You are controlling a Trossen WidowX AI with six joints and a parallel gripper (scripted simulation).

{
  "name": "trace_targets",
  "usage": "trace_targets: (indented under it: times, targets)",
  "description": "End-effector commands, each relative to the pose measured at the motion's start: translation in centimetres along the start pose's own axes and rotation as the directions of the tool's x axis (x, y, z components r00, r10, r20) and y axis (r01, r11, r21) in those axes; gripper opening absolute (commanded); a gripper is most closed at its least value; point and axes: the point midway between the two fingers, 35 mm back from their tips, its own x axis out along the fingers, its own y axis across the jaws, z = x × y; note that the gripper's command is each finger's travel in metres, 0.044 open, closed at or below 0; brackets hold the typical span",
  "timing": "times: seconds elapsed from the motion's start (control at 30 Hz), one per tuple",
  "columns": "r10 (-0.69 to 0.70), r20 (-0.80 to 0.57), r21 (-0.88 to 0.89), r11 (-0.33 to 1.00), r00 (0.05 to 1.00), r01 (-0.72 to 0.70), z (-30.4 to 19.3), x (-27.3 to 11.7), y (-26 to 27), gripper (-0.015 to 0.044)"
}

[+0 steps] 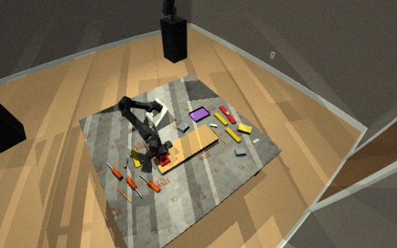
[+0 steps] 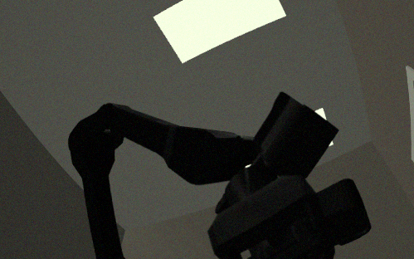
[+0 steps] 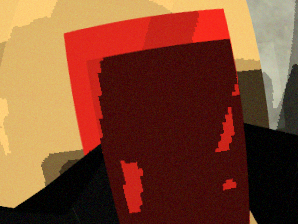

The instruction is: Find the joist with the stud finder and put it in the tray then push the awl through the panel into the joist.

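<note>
The red stud finder [image 1: 163, 160] [image 3: 165, 100] is between the fingers of my gripper [image 1: 161, 156] [image 3: 175, 172], which is shut on it. It is low over the left end of the tan floor panel [image 1: 194, 144] [image 3: 35, 105]; I cannot tell whether it touches the surface. The purple tray [image 1: 199, 114] lies beyond the panel and looks empty. Three orange-handled tools lie left of the panel: one tool [image 1: 117, 173], a second tool [image 1: 131, 183] and a third tool [image 1: 153, 185]. I cannot tell which is the awl. The exterior view shows only the arm from below, with the fingertips out of view.
A yellow bar [image 1: 135, 158] lies close left of the arm. A grey block [image 1: 183, 127] lies between panel and tray. Beyond the panel's right end are yellow bars [image 1: 232, 135], a red bar [image 1: 227, 114], a yellow block [image 1: 244, 128] and another grey block [image 1: 240, 152].
</note>
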Motion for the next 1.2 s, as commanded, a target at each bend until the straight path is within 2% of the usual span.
trace_targets:
  times: [0.0, 1.17]
  targets:
    - [0.004, 0.004, -0.003, 1.000, 1.000, -0.004, 0.0, 0.1, 1.0, 0.0000]
    - [0.008, 0.003, -0.002, 1.000, 1.000, -0.008, 0.0, 0.1, 9.4, 0.0000]
